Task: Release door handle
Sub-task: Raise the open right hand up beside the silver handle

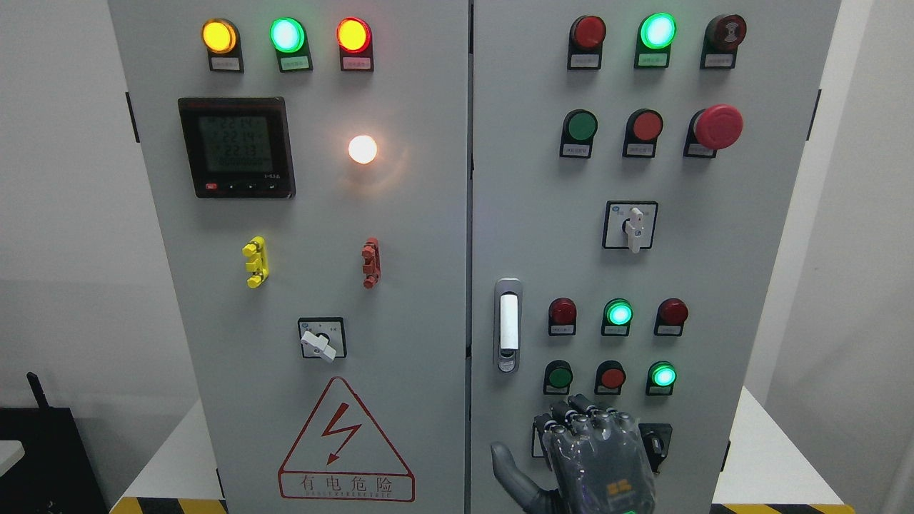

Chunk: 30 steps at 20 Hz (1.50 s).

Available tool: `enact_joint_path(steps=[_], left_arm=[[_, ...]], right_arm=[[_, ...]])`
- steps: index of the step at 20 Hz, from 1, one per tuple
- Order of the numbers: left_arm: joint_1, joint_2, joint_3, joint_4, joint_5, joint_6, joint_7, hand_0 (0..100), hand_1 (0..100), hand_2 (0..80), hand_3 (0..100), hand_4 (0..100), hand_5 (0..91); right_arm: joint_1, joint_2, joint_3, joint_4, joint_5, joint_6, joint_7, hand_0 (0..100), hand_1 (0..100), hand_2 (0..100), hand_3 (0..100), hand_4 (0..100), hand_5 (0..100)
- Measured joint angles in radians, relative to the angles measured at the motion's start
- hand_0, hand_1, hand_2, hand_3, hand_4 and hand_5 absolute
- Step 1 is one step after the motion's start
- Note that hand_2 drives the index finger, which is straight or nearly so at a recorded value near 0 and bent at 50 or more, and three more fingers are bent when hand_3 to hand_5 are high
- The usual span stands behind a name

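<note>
- door handle (pixel 508 325) sits on the right cabinet door (pixel 750 300), near its left edge beside the centre seam; long axis vertical, white lever flush in its grey recess
- right hand (pixel 596 457) is low in frame, arm coming in at the bottom right of middle; it lies below and to the right of the handle, clearly apart from it, no contact
- fingers (pixel 578 417) curled inward, knuckles up, back of hand to camera; thumb (pixel 508 467) sticks out to the left; they hold nothing
- judgement: release is not done yet; what remains is bringing the hand up to the handle and releasing it
- left hand not in view, so the right is the only one near the handle
- just above the fingers: row of a green button (pixel 558 377), red button (pixel 610 377) and lit green lamp (pixel 663 375), close enough to be bumped if the hand rises
- small black knob (pixel 655 442) just right of the hand, partly hidden; another panel fitting behind the knuckles, can't tell what
- warning triangle (pixel 345 446) on the left door, well apart, not in the way
</note>
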Motion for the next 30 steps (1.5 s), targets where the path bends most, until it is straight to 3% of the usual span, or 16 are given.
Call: enact_joint_path(steps=[12, 30], left_arm=[[0.000, 0.000, 0.000, 0.000, 0.000, 0.000, 0.000, 12, 39, 0.0, 0, 0, 0.0], [0.000, 0.000, 0.000, 0.000, 0.000, 0.000, 0.000, 12, 39, 0.0, 0, 0, 0.0]], right_arm=[[-0.046, 0.051, -0.005, 0.034, -0.002, 0.032, 0.022, 36, 9, 100, 100, 100, 100], [-0.114, 0.076, -0.018, 0.064, -0.014, 0.053, 0.073, 37, 7, 100, 100, 99, 100]])
